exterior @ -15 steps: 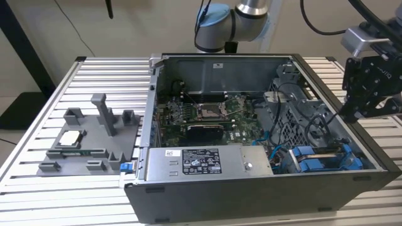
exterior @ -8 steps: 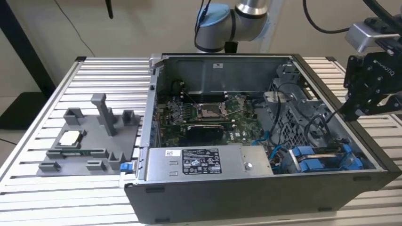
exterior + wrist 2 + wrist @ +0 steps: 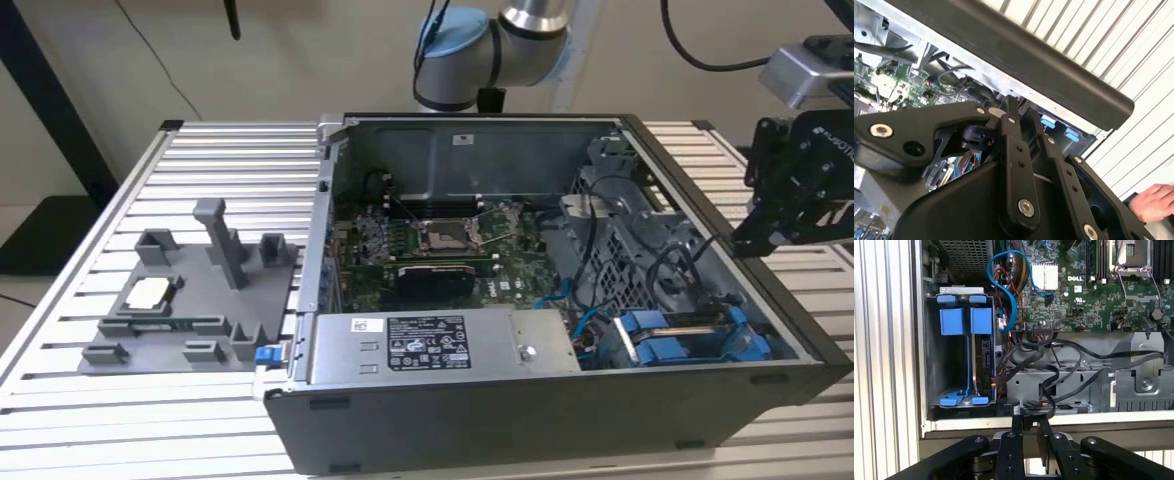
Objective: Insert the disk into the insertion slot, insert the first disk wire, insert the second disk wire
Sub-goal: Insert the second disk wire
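while the jaws are part open around a black wire (image 3: pixel 1030 405), the gripper (image 3: pixel 1029 415) hangs over the computer case (image 3: pixel 1079 418) rim. the disk (image 3: pixel 985 357) stands in the slot (image 3: pixel 934 365), just ahead of the jaws.

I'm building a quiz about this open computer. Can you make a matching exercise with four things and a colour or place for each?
Things:
1 fixture tray
2 motherboard
3 power supply box
4 insertion slot

Descriptions:
A green
B has blue plastic pieces in it
C outside the case, on the table
D bears a label

Pairs: 1-C, 2-A, 3-D, 4-B
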Controlling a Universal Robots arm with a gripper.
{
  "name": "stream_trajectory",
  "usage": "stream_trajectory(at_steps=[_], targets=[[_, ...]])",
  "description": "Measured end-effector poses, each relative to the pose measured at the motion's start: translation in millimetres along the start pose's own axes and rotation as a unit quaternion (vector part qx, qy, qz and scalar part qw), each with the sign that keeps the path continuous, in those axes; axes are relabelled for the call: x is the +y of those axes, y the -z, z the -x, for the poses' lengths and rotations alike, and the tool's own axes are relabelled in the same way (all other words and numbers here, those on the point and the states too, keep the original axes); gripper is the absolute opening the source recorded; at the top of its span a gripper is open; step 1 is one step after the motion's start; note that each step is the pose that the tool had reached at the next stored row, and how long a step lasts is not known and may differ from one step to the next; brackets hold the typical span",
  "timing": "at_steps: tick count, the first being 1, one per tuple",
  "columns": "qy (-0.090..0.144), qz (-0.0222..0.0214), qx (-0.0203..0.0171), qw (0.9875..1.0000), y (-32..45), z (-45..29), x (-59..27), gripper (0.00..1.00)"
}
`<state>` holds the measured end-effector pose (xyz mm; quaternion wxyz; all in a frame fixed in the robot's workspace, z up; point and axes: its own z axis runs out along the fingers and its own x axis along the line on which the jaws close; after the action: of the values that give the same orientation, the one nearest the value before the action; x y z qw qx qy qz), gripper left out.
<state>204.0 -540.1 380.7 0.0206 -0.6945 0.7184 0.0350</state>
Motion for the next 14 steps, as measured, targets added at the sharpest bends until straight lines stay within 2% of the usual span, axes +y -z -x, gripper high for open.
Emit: stream_trajectory(at_steps=[12, 14], targets=[[0.0, 0.0001, -0.0008, 1.0, -0.3, -1.8, 6.6, 0.27], [0.0, 0.0002, -0.0029, 1.0, -0.3, -1.8, 6.9, 0.27]])
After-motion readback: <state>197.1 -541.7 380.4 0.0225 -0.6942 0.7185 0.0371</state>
